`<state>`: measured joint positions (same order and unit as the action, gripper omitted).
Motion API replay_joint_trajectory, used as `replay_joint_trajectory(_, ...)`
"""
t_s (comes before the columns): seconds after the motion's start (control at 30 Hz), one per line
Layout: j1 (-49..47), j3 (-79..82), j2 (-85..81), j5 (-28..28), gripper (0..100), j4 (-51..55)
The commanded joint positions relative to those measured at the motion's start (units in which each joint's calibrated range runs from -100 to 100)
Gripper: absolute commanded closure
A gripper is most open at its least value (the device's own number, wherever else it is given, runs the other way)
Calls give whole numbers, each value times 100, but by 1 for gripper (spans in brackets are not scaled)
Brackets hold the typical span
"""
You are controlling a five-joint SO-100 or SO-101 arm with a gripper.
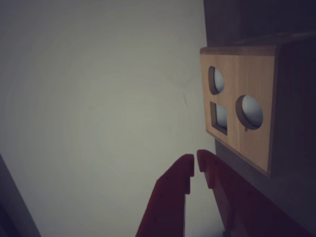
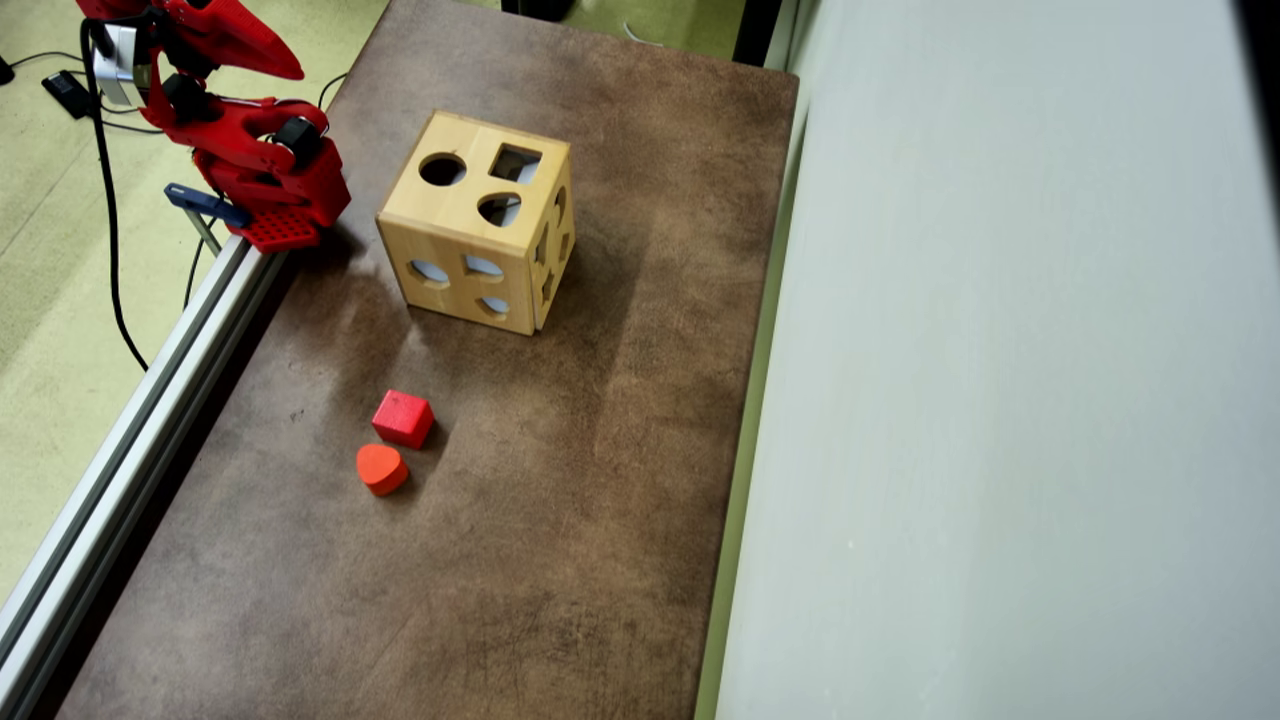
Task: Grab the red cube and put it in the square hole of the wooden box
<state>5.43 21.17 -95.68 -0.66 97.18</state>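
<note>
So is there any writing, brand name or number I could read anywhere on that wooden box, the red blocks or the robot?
None. The wooden box carries only cut-out shapes, no letters. The red cube and the heart-shaped block are plain. The red arm and its tool show no legible label in either view.

1. You will find no readable text, label, brand, number or sign in the wrist view.
2. The overhead view gives you none either: the wooden box (image 2: 478,222) carries only cut-out shapes, and the red cube (image 2: 403,417) has plain faces.
3. The arm's red parts show no legible marking.
</note>
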Motion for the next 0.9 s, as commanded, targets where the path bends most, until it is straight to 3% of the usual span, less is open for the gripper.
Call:
replay_joint_trajectory(0.0, -23, -51, 52, 29, 98, 17)
replay_joint_trajectory(0.87, -23, -132, 120, 10, 98, -71)
